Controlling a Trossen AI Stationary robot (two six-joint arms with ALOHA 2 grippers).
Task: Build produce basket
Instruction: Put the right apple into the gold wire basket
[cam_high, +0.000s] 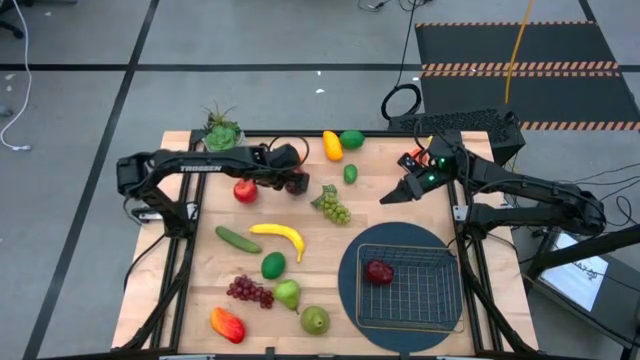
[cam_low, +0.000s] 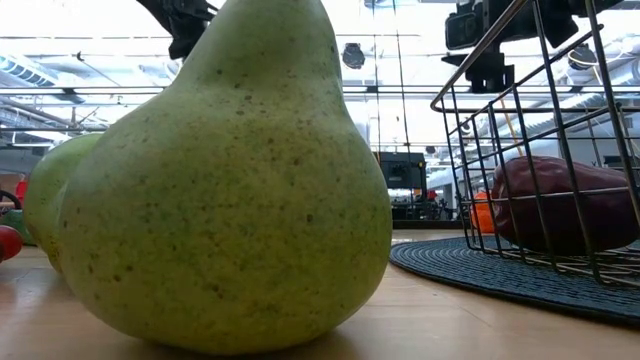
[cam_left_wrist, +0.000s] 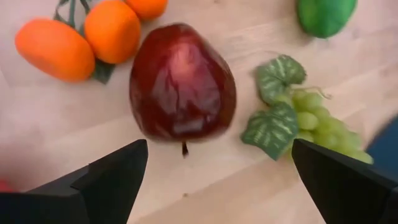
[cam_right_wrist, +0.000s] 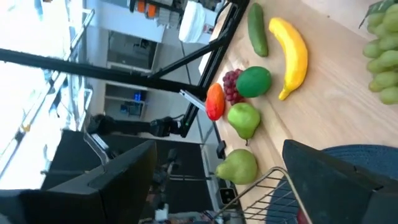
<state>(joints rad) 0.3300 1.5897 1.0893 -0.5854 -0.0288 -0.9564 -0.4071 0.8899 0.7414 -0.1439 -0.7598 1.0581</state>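
The left gripper (cam_left_wrist: 214, 180) hovers with fingers spread wide over a dark red apple (cam_left_wrist: 182, 82), its stem end pointing back between them. Right of it, the right gripper (cam_high: 393, 196), fingers apart too and empty, hangs just beyond the basket (cam_high: 410, 290), whose long side runs across the table, one red apple (cam_high: 378, 271) inside.

A light wooden table (cam_high: 200, 250) carries scattered toy produce; directly beneath the left gripper (cam_high: 296, 183) lies a dark red apple (cam_left_wrist: 182, 82), with a green grape bunch (cam_high: 334, 207) just beside it; nearer the right gripper (cam_high: 394, 196) a round dark blue woven mat (cam_high: 347, 283) lies flat, bearing a rectangular dark wire-mesh basket (cam_high: 445, 305); a yellow banana (cam_high: 281, 236) and long green cucumber (cam_high: 237, 239) lie on the near side of the left gripper
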